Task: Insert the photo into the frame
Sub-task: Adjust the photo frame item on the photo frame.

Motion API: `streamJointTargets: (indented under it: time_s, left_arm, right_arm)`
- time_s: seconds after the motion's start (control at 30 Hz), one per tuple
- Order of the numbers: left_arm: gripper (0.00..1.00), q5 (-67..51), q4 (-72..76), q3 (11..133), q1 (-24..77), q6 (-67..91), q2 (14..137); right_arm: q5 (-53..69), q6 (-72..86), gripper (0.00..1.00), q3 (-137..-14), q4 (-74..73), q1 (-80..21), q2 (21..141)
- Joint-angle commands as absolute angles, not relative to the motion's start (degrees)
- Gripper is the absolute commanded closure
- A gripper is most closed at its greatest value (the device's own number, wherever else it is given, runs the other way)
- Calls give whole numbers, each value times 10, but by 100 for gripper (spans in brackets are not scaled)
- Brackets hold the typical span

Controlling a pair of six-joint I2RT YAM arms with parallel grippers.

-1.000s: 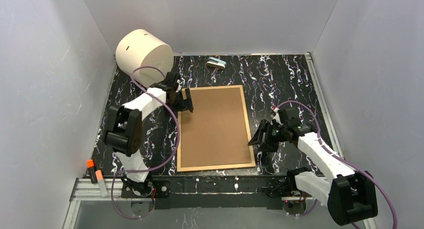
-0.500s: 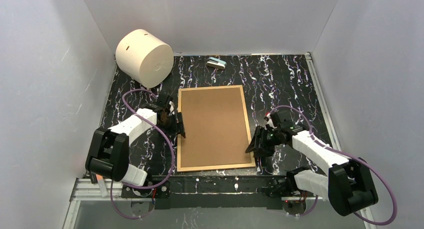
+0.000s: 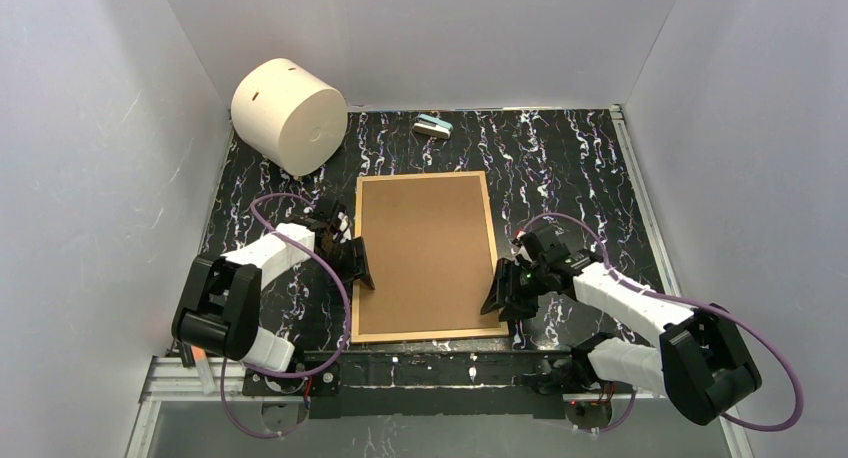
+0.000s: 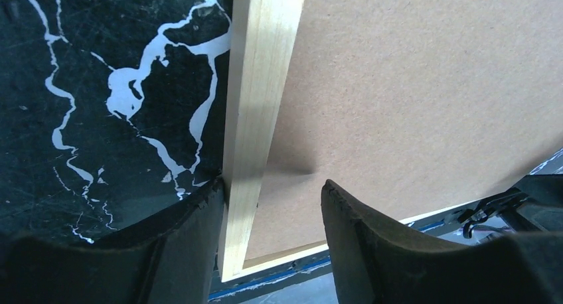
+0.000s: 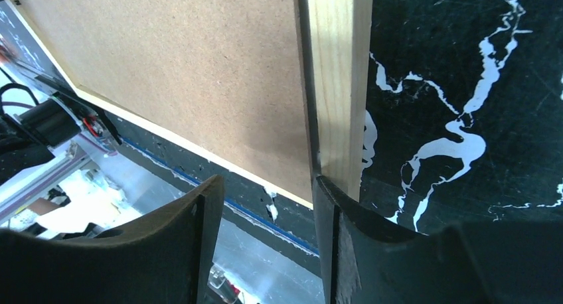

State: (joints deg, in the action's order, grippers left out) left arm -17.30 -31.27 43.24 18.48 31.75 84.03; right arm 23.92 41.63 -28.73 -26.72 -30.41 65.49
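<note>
While straddling the long rails close to the near edge of the table, could easily skew the frame through uneven closing of the left gripper and the right gripper, shoving it sideways or tipping it. Shows both pairs of jaws apart, clamped on nothing, one finger against each wooden rail and the other over the brown back. Might also slip off such narrow wood on any lift. Lies flat mid-table, back up, with thin pale wood edges and plain brown fibreboard, reaching toward the far edge. Reveals no photo anywhere; whether already inside, cannot tell.
</note>
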Motion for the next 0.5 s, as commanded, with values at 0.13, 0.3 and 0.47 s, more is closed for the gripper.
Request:
streamJointTargets:
  time_s: [0.13, 0.3, 0.47]
  left_arm:
    - [50, -238, -287, 406, 185, 333, 861]
    - [52, -250, -275, 402, 185, 341, 862]
    - [53, -255, -265, 390, 185, 349, 858]
  right_arm:
    - [86, 434, 36, -300, -294, -377, 670]
    - [73, 444, 34, -295, -267, -435, 704]
    - [181, 470, 31, -285, -176, -437, 663]
